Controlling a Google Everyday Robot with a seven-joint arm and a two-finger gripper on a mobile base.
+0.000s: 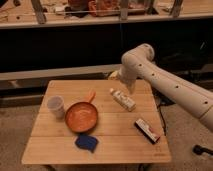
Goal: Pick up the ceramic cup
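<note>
End effector hangs over the back of the wooden surface, mid-frame; wide or narrow, I cannot tell. Small off-white ceramic cup stands upright, well left and lower.

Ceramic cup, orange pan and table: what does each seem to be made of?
Ceramic cup: plain off-white, dull surface, probably ceramic. Orange pan: smooth, even orange, perhaps enamelled metal or plastic. Table: pale wood, plank seams showing. The gripper hangs by the table's far edge, away from the cup.

Wooden table, orange pan, blue sponge, white bottle — dark packet
</note>
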